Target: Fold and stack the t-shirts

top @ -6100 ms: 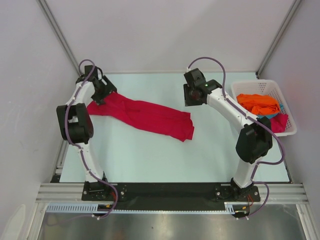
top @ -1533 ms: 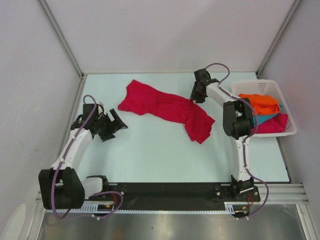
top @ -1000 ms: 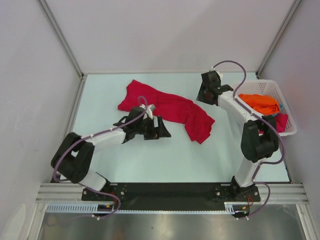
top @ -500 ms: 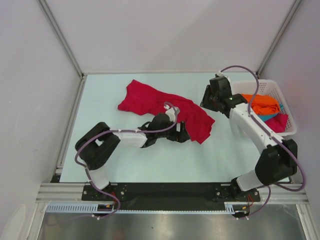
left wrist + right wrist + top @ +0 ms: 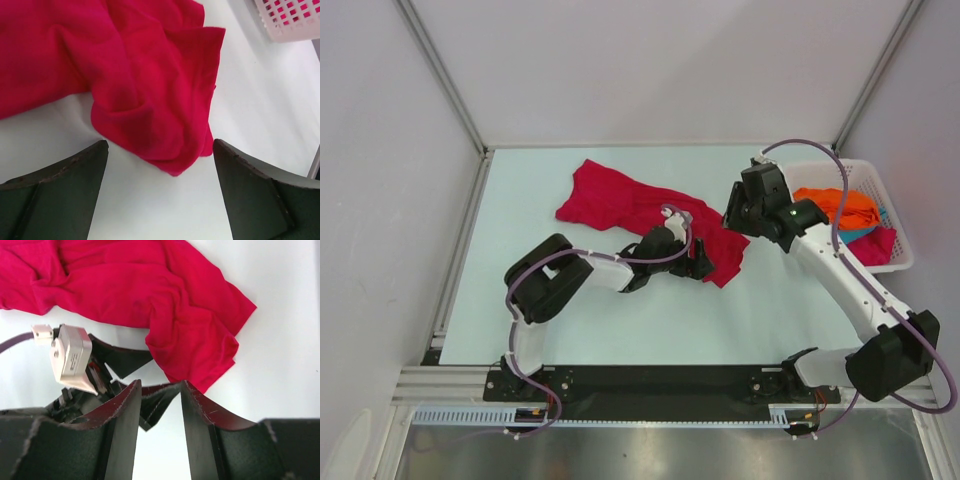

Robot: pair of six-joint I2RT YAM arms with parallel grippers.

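A crimson red t-shirt (image 5: pixel 630 205) lies crumpled across the table's middle, its bunched lower corner (image 5: pixel 165 125) pointing toward the near edge. My left gripper (image 5: pixel 702 263) is low at that corner, open, with its fingers (image 5: pixel 65 185) either side of the cloth tip (image 5: pixel 160 145). Just above and right of the same end hovers my right gripper (image 5: pixel 733 217), open and holding nothing (image 5: pixel 160 385). Orange (image 5: pixel 835 205), teal (image 5: pixel 855 232) and another red (image 5: pixel 878 245) t-shirt lie in the basket.
The white slatted basket (image 5: pixel 840 165) stands at the table's right edge, close behind my right arm. My left gripper's white camera housing (image 5: pixel 70 357) sits to the left of my right gripper. Bare pale table (image 5: pixel 620 320) lies in front of the shirt.
My left arm has swept from the left side across the table to the shirt's right corner. My right gripper has drawn back a little to the right, off the cloth.
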